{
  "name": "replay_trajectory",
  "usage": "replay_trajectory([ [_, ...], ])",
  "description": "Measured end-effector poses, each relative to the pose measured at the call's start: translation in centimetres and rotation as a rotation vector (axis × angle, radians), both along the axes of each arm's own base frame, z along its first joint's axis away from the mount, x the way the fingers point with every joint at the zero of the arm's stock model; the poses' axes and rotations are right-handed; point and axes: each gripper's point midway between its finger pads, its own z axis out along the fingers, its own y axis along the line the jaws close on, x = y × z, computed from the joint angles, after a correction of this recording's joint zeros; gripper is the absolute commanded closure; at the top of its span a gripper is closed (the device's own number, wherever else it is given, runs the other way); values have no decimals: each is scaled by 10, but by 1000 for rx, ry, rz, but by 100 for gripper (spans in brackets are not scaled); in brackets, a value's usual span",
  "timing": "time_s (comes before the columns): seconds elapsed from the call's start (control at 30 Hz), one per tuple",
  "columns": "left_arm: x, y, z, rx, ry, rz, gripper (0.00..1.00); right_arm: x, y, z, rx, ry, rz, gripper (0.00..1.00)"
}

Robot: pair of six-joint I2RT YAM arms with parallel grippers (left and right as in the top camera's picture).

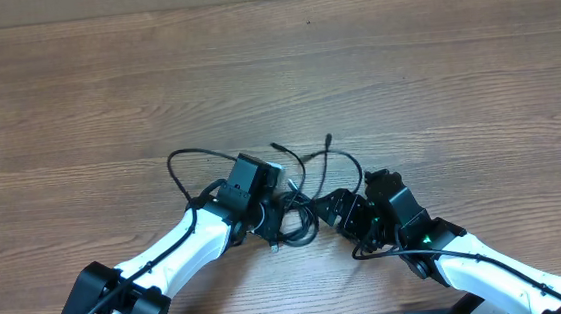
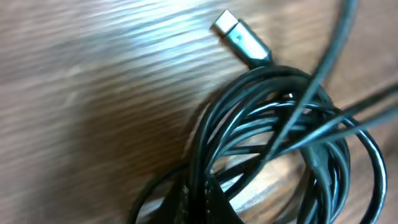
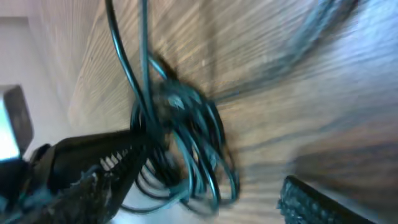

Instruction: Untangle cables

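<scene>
Coiled cables (image 2: 273, 124) lie on the bench (image 1: 353, 61), likely light, limp and slick; best taken by one strand near the plug (image 2: 239, 40). Over them the left end effector (image 1: 273, 218) is clenched; the right end effector (image 3: 217, 171) gapes beside the coil.

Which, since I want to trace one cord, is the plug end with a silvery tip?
The plug lying on the table beside the coil in the left wrist view; the left loose end and right loose end overhead look dark.
</scene>
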Motion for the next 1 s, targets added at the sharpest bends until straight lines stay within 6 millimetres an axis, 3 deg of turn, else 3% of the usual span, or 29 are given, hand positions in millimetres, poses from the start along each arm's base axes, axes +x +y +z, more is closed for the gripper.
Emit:
replay_trajectory([
  [0.13, -10, 26, -2, 61, 114, 334, 95, -7, 15, 13, 75, -31, 106, 23],
  [0.23, -21, 48, -4, 114, 182, 576, 57, -11, 24, 22, 121, -56, 167, 16],
  [0.27, -25, 60, -7, 144, 203, 660, 25, -13, 25, 23, 131, -55, 178, 14],
  [0.3, -23, 65, -6, 146, 198, 703, 14, -14, 26, 24, 133, -56, 184, 14],
  [0.33, -22, 69, -6, 148, 196, 730, 10, -14, 25, 23, 130, -58, 185, 12],
  [0.4, -18, 70, -5, 144, 184, 726, 22, -13, 25, 22, 125, -59, 183, 10],
  [0.43, -15, 69, -4, 149, 166, 670, 23, -11, 23, 21, 112, -66, 173, 10],
  [0.6, -10, 67, -4, 207, 107, 399, 16, -8, 12, 9, 44, -51, 127, 8],
  [0.63, -8, 65, -4, 215, 101, 354, 4, -8, 11, 8, 37, -49, 122, 8],
  [0.67, -6, 65, -3, 228, 88, 294, 0, -8, 10, 7, 32, -49, 117, 7],
  [0.87, 25, 62, 11, 333, -94, -54, 0, -4, 4, 3, -4, -53, 88, 4],
  [1.0, 32, 62, 13, 356, -131, -105, 1, -2, 1, 0, -24, -55, 71, 3],
])
